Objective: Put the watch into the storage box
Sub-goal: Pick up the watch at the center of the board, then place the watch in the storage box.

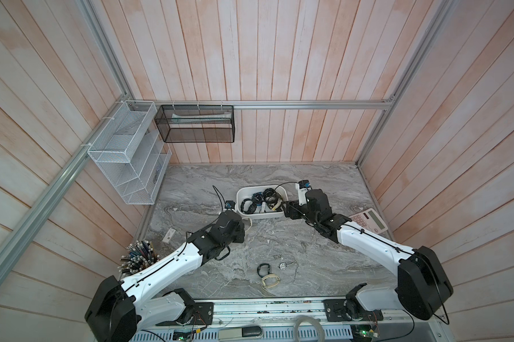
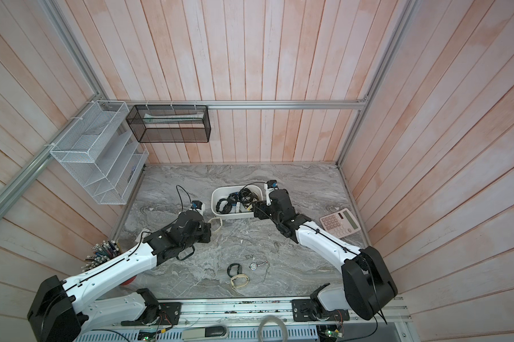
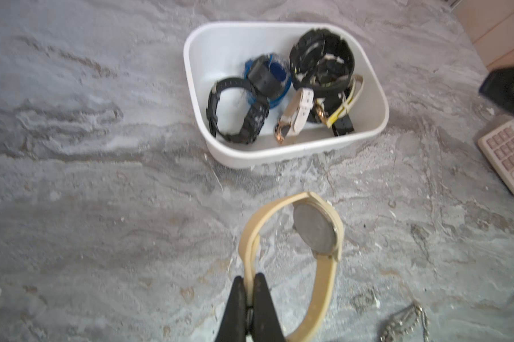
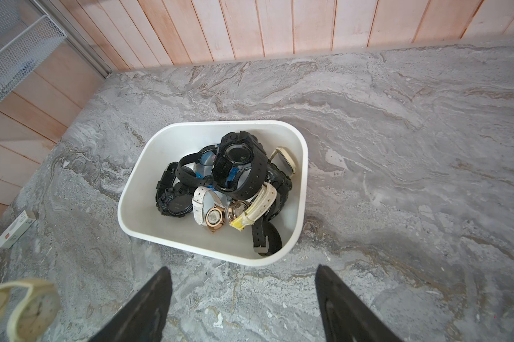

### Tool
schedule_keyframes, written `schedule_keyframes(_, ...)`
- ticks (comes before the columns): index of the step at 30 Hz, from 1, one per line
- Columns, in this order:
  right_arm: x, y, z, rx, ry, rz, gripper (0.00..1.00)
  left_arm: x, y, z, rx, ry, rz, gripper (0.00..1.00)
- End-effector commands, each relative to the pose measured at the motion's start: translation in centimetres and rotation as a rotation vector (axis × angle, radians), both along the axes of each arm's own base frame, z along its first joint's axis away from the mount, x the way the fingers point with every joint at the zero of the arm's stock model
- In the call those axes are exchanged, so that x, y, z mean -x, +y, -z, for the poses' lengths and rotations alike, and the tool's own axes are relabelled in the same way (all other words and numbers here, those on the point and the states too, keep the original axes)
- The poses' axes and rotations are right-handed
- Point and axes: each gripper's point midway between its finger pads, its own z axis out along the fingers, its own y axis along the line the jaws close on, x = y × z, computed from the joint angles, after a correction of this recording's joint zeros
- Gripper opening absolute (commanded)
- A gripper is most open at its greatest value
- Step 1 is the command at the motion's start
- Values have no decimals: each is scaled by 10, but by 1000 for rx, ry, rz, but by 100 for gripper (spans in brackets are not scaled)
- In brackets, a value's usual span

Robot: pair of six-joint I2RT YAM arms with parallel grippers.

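The left gripper was clamped on the strap of the watch; the right gripper stood wide open, empty, the box just ahead.

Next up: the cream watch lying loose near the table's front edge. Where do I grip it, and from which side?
I'd take the cream watch by its strap, from above: it lies as a closed loop open upward, so one finger can go inside, one outside. The black watch crowds its far side, so pinch the near stretch.
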Motion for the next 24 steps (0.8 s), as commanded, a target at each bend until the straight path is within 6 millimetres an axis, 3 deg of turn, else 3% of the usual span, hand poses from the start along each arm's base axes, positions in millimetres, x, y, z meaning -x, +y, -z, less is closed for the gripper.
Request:
schedule_keyframes(1,3,-8,2,11,-6,23,78,-38,-12,-20,-25,-75,44,0)
schedule_keyframes(8,7,-15,5,25,-3,36,78,-101,-11,-16,-76,-71,-22,0)
schedule_keyframes(14,7,-16,11,23,5,38,78,-139,-15,3,-82,-55,-36,0)
schedule_keyframes(24,5,-16,18,35,21,36,79,-167,-12,38,-33,12,-69,0)
